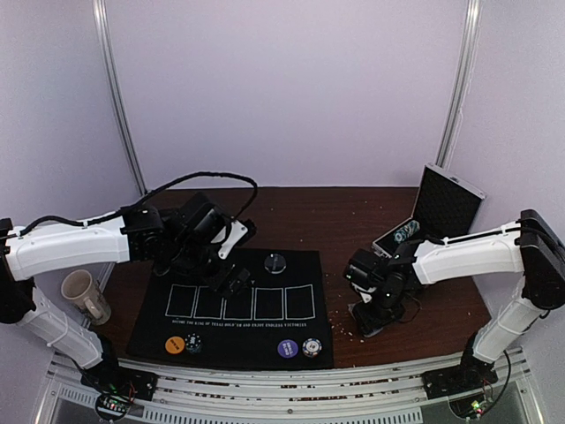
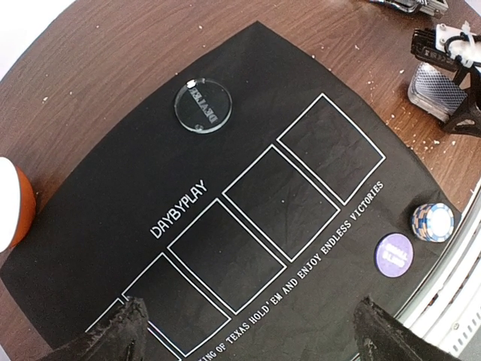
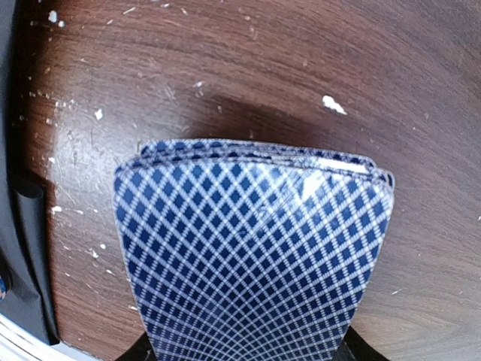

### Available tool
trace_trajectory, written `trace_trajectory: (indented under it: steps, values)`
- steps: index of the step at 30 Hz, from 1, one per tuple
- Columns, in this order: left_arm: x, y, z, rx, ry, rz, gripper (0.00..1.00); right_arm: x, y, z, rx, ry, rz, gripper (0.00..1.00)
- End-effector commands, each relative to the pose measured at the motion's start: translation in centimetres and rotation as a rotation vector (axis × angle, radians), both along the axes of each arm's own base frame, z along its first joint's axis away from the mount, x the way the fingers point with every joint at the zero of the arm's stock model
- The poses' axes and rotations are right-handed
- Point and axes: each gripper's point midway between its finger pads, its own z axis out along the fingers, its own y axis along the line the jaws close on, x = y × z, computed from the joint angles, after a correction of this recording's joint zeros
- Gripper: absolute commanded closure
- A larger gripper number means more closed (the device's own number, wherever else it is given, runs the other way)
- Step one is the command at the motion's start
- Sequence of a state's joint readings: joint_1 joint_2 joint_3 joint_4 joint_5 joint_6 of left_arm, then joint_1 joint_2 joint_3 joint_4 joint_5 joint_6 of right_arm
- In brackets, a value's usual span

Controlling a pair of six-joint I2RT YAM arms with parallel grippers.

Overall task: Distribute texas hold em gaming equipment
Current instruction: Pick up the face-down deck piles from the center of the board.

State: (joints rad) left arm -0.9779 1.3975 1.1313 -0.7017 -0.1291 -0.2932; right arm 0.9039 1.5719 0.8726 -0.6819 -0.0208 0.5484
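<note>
Deck of cards [image 3: 252, 256] is the thing to watch. It's pinched in my right gripper [image 1: 371, 314], with the jaws closed on its short end at the bottom of the wrist view. The long axis runs straight out from the jaws toward the top of that frame. Blue diamond backs face up, the edges are a bit fanned, and it looks lifted off the wood.

In the overhead view the deck sits lower right of centre, just off the right edge of the black mat [image 1: 150, 327]. So the printed card boxes [image 2: 227, 256] all lie to its left.

My left gripper [image 2: 248, 335] hangs over those boxes with its fingers [image 2: 113, 338] spread wide and nothing between them. It's the nearer arm, but it's empty.

The clear disc [image 2: 203, 106] sits on the mat above the boxes, and the orange chip [image 1: 175, 344] and purple chip [image 1: 287, 348] sit along the mat's bottom edge. I reckon the next move hinges on getting cards leftward onto the mat.
</note>
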Motion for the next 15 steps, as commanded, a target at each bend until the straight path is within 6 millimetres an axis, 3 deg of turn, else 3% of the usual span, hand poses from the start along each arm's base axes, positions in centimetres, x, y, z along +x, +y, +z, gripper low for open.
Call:
trace_trajectory:
  steps: [1, 6, 15]
  values:
    - [0.7, -0.7, 1.2, -0.073, -0.023, -0.01, 0.02, -0.2, -1.1, 0.7, -0.089, -0.013, 0.072, 0.54]
    - [1.9, -1.3, 3.6, -0.222, -0.011, 0.001, 0.04, 0.7, 1.9, 5.3, -0.082, -0.121, 0.237, 0.55]
    - [1.3, -4.0, 8.1, -0.579, 0.068, -0.123, 0.16, 1.3, 11.2, 14.0, -0.013, -0.338, 0.57, 0.55]
